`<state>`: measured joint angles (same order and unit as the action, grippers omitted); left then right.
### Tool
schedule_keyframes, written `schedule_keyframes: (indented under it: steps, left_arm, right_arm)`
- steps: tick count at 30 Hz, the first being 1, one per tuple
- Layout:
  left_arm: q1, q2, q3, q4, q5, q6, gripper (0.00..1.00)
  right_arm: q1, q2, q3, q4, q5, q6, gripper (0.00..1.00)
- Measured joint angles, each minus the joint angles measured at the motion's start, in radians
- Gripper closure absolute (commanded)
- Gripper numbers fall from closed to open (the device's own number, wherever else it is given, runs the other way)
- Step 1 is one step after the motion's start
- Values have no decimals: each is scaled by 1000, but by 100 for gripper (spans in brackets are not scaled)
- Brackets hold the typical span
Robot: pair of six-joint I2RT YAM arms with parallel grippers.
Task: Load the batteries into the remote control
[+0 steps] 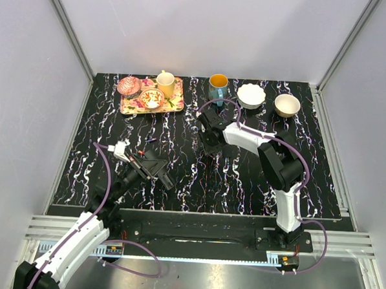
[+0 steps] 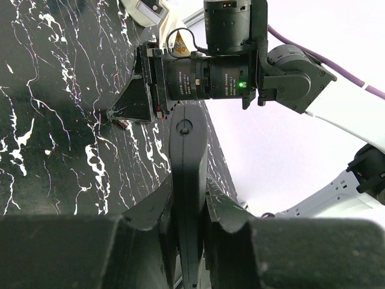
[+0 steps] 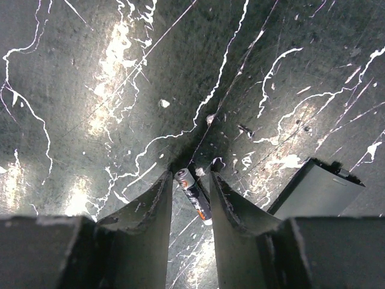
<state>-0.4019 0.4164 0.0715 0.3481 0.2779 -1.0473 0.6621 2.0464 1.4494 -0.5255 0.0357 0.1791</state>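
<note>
Two black-and-white arms, wired in purple.
The left arm, at seven o'clock seen from above, wore white shells over black joints, as did the right arm at four o'clock. A purple cable looped along each. A green light glowed on one black cylindrical motor, and the fingers were dark wedges with notched inner edges.

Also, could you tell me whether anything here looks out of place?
Only a battery lying loose on the table, between the right gripper's open fingers; a dark flat cover lies beside it. Nothing looks spilled or damaged.
</note>
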Motion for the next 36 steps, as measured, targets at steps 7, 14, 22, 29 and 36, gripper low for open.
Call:
schedule_keyframes:
  steps: [7,14,22,29,36]
  left_arm:
    - [0,0,0,6,0,-1,100]
    - [0,0,0,12,0,-1,100]
    - [0,43,0,40,1,-3,100]
    - [0,224,6,155,16,-28,100]
    - [-16,471,117,298,79,-39,100]
  right_arm:
    - [0,1,0,-5,4,-12,74]
    - [-3,6,8,-17,5,-23,100]
    - [-4,11,20,-31,30,43,100]
    - [-6,-186,-142,5,82,188,100]
    - [90,-618,-258,51,193,211,100]
